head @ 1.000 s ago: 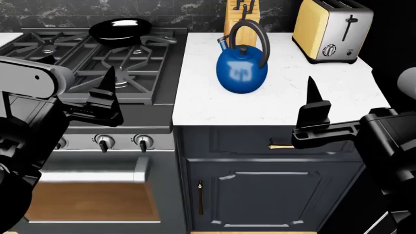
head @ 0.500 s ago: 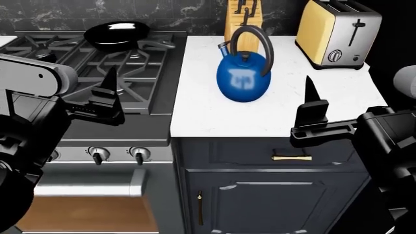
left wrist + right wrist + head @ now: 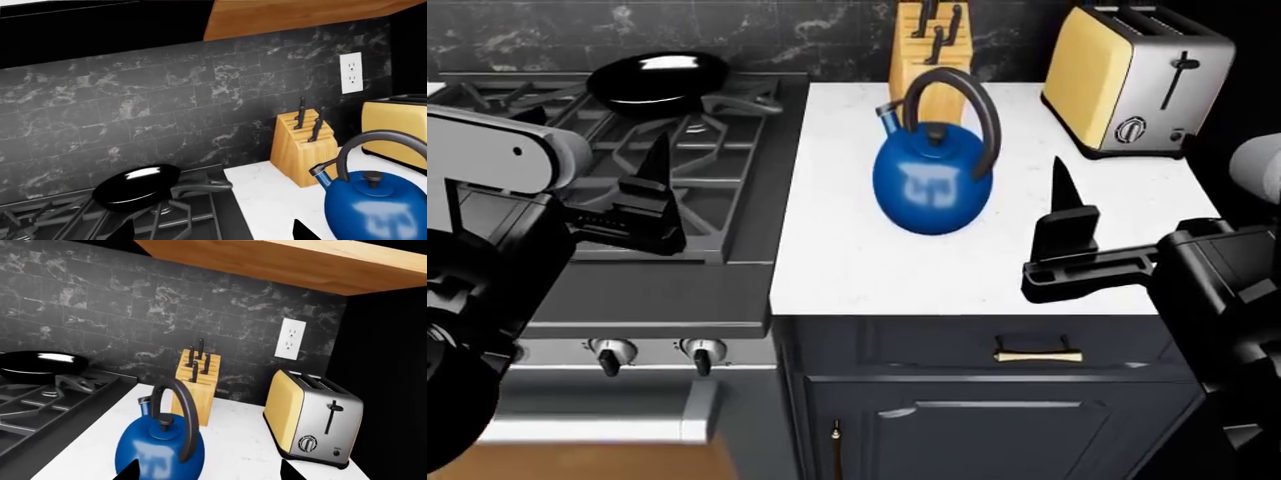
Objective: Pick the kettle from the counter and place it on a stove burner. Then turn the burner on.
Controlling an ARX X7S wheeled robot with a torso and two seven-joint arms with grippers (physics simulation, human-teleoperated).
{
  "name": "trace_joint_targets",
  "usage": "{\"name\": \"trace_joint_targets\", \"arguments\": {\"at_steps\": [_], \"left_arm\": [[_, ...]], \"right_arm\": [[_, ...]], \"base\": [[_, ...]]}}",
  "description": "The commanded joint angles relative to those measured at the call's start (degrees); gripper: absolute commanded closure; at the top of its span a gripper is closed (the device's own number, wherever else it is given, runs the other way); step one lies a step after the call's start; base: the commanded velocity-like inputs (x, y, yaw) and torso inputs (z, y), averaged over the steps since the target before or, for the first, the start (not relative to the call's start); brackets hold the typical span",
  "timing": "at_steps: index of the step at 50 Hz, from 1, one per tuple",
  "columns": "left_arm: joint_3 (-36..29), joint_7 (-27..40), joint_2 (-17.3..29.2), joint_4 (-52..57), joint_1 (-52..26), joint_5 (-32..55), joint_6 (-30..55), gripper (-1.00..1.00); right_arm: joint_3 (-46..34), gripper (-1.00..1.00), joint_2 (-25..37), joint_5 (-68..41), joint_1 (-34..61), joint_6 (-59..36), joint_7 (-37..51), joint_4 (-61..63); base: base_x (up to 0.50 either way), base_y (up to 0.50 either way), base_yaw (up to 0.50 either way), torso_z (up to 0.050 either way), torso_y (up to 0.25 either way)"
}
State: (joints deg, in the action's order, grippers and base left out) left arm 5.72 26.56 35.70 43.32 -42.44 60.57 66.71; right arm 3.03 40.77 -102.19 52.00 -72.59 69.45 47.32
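The blue kettle [image 3: 932, 183] stands upright on the white tabletop [image 3: 854, 262], just in front of the wooden knife block [image 3: 930, 40] and well apart from the yellow-sided toaster [image 3: 1134, 77] at its far right. Its tall dark arched handle [image 3: 957, 105] runs roughly front to back with a slight slant, and the short spout [image 3: 888, 112] points toward the stove [image 3: 681, 180]. Neither hand touches it. The right hand [image 3: 1065, 225] hovers in front of the right part of the tabletop, so the kettle lies forward and to the left of it; the left hand [image 3: 651, 200] hangs in front of the stove, and the kettle lies to its right and slightly forward. The right hand is the nearer of the two. In the right wrist view two dark fingertips [image 3: 130, 471] show wide apart at the frame edge with the kettle between them ahead, so that hand is spread and empty; the left wrist view shows the same for the left hand, but with the kettle off to the right. A black frying pan [image 3: 657, 76] sits on a rear burner, leaving the near burner [image 3: 687, 150] free for the kettle.
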Motion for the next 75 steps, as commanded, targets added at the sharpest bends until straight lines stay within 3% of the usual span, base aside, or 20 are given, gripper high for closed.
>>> {"name": "trace_joint_targets", "arguments": {"at_steps": [1, 75], "left_arm": [[-0.3, 0.4, 0.1, -0.2, -0.6, 0.5, 0.1, -1.0], [-3.3, 0.3, 0.9, -1.5, 0.5, -0.9, -3.0, -1.0]], "right_arm": [[-0.2, -1.0, 0.6, -0.1, -0.2, 0.5, 0.0, 0.1], [-0.7, -1.0, 2.2, 3.7, -2.5, 2.3, -3.7, 0.9]], "base": [[0.17, 0.0, 0.0, 0.0, 0.0], [0.16, 0.0, 0.0, 0.0, 0.0]]}}
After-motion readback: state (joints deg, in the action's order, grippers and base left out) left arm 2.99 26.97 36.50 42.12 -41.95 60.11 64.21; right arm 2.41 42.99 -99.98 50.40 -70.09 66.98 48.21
